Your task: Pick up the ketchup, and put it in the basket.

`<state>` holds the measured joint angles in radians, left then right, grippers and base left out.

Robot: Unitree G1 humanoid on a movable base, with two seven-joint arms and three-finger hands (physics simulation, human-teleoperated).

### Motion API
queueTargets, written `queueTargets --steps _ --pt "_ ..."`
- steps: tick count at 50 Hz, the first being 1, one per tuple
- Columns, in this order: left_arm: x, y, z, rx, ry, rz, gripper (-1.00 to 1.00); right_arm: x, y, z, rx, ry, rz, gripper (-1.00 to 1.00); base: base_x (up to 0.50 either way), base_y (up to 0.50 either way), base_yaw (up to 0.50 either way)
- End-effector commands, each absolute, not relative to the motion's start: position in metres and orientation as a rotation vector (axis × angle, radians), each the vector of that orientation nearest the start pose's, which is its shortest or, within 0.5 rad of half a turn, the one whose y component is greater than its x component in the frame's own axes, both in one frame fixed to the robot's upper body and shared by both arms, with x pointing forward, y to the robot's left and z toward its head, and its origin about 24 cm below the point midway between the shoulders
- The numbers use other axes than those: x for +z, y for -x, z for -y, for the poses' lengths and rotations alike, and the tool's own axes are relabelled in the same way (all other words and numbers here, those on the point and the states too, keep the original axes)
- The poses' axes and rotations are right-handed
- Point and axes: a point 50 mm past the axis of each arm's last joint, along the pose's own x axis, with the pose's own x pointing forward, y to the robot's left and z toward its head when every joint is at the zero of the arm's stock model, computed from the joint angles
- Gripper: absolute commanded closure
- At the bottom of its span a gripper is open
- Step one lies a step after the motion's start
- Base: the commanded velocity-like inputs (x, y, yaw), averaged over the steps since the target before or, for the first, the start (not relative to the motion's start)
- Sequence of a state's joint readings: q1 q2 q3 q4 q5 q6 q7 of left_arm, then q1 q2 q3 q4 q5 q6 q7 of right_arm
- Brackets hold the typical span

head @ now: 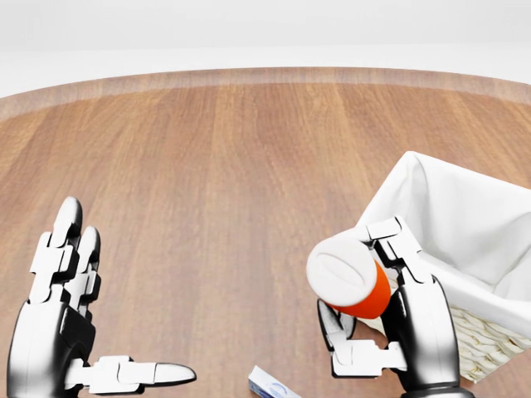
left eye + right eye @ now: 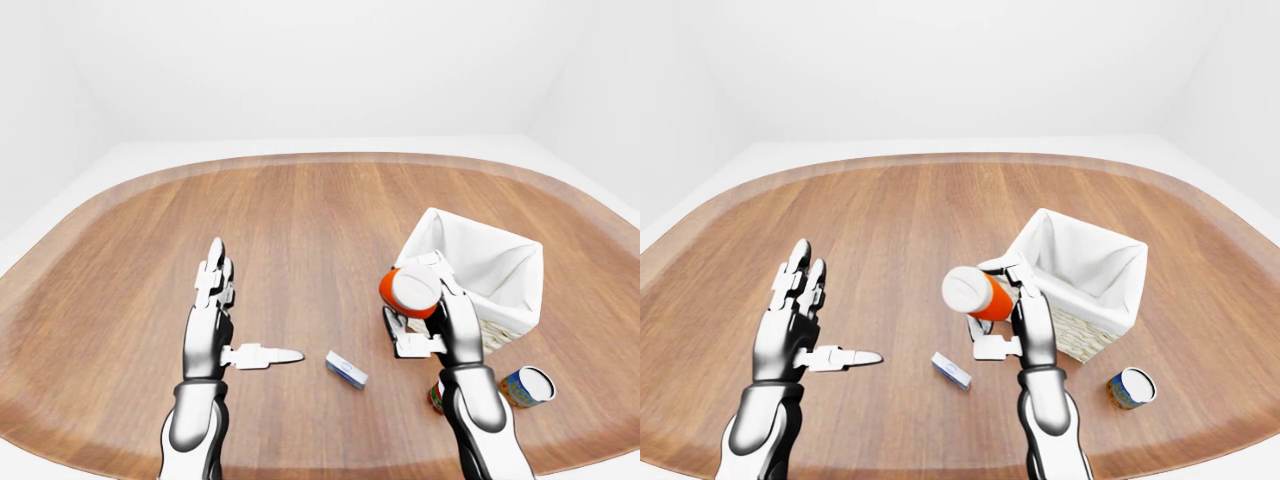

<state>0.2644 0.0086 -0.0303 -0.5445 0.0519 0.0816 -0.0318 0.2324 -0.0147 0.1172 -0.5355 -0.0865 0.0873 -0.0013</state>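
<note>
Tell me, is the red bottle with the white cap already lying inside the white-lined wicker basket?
No, the red ketchup bottle sits in the right hand, beside the white-lined wicker basket, not inside it.
</note>
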Motion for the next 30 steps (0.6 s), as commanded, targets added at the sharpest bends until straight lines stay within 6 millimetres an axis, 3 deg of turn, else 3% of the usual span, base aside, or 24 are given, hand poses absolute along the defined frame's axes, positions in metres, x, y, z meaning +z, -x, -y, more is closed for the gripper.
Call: queueTargets --steps 1,18,30 --pt "0.092 -0.199 -0.171 0.06 -0.074 0.151 -1.0 0.108 -0.205 0.136 0.026 0.108 0.234 1.0 0.0 0.0 0.0" --pt "0.086 -0.199 -0.167 0.047 -0.088 0.135 -1.0 0.113 -0.203 0.14 0.003 0.109 0.257 1.0 0.0 0.0 0.0" --pt "0.084 -0.199 -0.165 0.042 -0.096 0.132 -1.0 0.155 -0.201 0.144 -0.01 0.2 0.45 1.0 0.0 0.0 0.0"
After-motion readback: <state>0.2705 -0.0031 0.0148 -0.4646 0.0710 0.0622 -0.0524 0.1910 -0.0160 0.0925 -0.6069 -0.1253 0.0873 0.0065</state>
